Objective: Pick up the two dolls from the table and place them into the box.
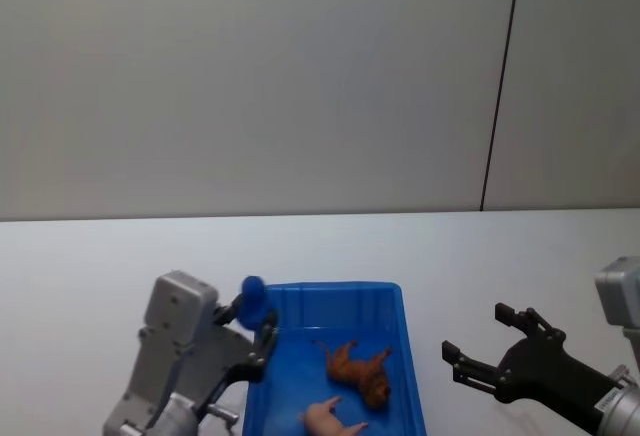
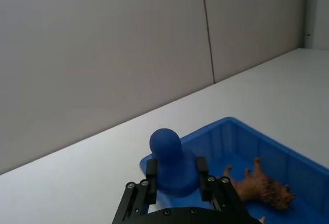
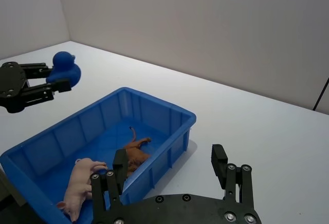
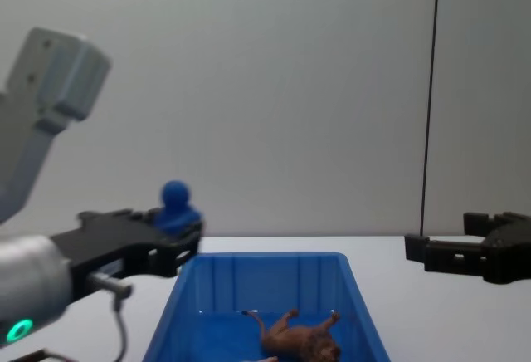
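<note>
- At the far left, the left gripper (image 1: pixel 258 324) hung above the table (image 1: pixel 90 266), by the far left corner of the box (image 1: pixel 392 301), its fingers (image 2: pixel 151 175) closed on a small blue duck-shaped toy (image 2: pixel 170 161).
- Seen from the chest view, that toy (image 4: pixel 176 206) sat higher than the box rim (image 4: pixel 257 257), clear of the table, with the left gripper (image 4: pixel 178 242) clamped around its lower body.
- Just right of the left gripper, the box stood on the table with both dolls inside it.
- Below and to the right of the left gripper, the lion (image 1: pixel 360 371) lay on its side on the box floor, legs in the air in the chest view (image 4: pixel 300 339).
- Nearer the robot than the lion, and touching or almost touching it, the pig (image 1: pixel 328 420) lay on its side too.
- Right of the box and apart from its wall, the right gripper (image 1: pixel 475 348) hovered over bare table with its fingers (image 3: pixel 219 160) spread wide and nothing between them.
- From the right wrist view, the pig (image 3: pixel 77 185) and the lion (image 3: pixel 134 154) lay in the box to the left of the right gripper (image 3: pixel 169 165).
</note>
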Controlling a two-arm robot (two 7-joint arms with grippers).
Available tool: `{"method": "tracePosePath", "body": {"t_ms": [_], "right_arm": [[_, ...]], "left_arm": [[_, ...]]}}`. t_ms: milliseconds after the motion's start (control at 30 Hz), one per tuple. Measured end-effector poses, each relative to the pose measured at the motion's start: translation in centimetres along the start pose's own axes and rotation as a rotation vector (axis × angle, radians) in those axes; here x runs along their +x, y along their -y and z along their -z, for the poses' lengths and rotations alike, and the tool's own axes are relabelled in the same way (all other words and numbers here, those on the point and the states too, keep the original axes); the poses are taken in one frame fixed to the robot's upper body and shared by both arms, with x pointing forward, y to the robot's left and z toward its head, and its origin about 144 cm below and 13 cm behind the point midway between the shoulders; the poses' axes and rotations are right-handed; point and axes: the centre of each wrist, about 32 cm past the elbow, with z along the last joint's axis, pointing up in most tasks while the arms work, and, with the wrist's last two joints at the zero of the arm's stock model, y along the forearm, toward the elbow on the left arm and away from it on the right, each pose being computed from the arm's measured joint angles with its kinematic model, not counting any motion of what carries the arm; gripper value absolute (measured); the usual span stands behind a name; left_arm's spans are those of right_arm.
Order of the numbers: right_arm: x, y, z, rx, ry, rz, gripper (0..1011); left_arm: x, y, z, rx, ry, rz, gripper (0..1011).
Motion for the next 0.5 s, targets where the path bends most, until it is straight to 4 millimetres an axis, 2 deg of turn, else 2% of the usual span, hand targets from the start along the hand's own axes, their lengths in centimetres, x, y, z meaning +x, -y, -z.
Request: {"method": "tracePosePath", "body": {"t_ms": [67,100,133,167,500], "right_arm": [[0.0,0.0,0.0,0.0,0.0,0.0,1001],[0.0,0.0,0.0,0.0,0.0,0.0,1001],[0.0,0.0,0.0,0.0,0.0,0.0,1001],[0.0,0.0,0.0,0.0,0.0,0.0,1001],[0.0,0.0,0.0,0.0,0.0,0.0,1001]], "left_arm": [[-0.2,0.3,-0.2,-0.008,0.002,0.015,435],[-0.6,0.9,-0.4,-0.018,0.002,0.039,518],[-0.7,1.0,-0.4,-0.021,0.002,0.046,535],[-0.9,1.4,-0.6,-0.028,0.005,0.062,594],[-1.6,2.5,-1.1,-0.058,0.019,0.116,896]]}}
